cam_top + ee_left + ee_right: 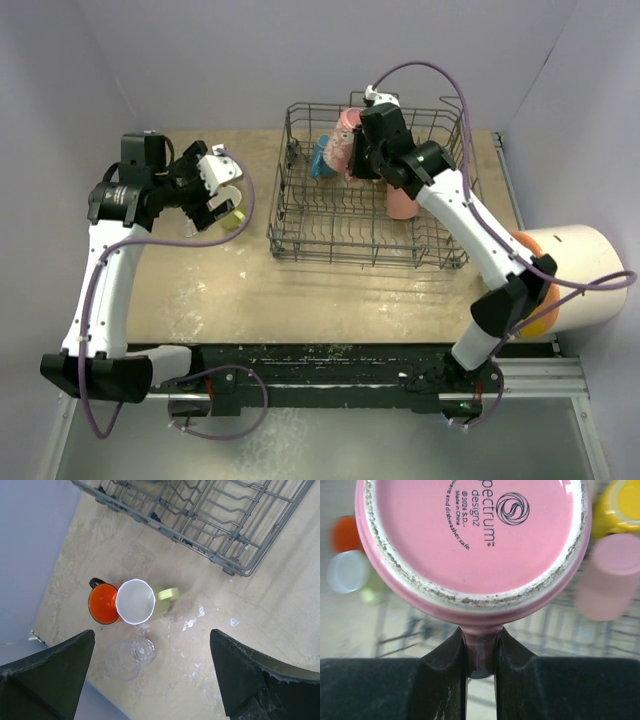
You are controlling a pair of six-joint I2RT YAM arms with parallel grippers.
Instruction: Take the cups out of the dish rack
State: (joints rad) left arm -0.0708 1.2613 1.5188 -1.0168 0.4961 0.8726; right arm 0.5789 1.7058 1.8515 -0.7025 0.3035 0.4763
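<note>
The grey wire dish rack (360, 255) stands at the middle of the table. Over its far left part my right gripper (358, 162) is shut on the handle of a pink mug (345, 135); the right wrist view shows the mug's base (475, 535) and its handle pinched between the fingers (445, 680). A blue cup (322, 158) and a pink tumbler (400, 203) are in the rack, along with a yellow cup (620, 505). My left gripper (152, 675) hangs open above an orange mug (102, 604), a pale yellow-green mug (136, 601) and a clear glass (129, 656) on the table.
A big white cylinder with an orange end (570, 275) lies at the right edge, beside my right arm. The rack's near corner (235, 565) is close to the set-down cups. A purple wall (30, 555) borders the table on the left.
</note>
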